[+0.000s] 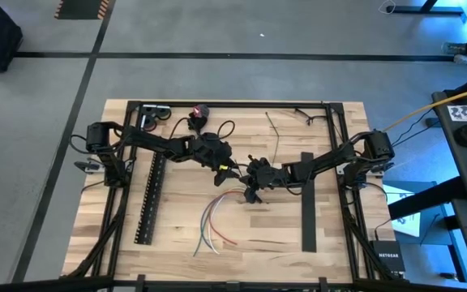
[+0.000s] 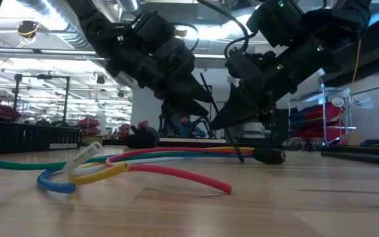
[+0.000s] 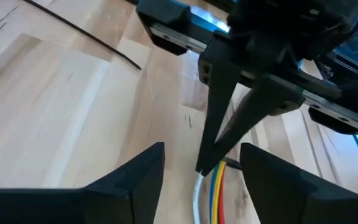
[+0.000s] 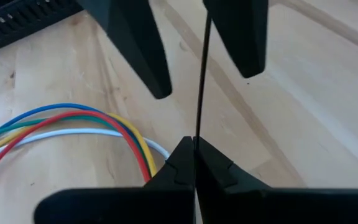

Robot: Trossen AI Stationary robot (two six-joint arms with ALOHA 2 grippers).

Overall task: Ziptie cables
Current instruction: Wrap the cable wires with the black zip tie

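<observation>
At the table centre, we are pinching a zip tie in the right pincer beside the cables. The left pincer, jaws apart and empty, is flanking the strip; next it likely needs to catch the free end.

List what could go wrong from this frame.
1. The right gripper pinches only the thin zip tie; it could slip or twist out.
2. The left gripper stands open around that pinch, beside the cables; closing could snag a wire or hit the right gripper.

Table: pale wood planks, smooth, faint sheen. Cables: smooth plastic-looking insulation, slightly glossy. Zip-tie strip: thin dark plastic-looking, matt. Slotted bar: black, matt.
</observation>
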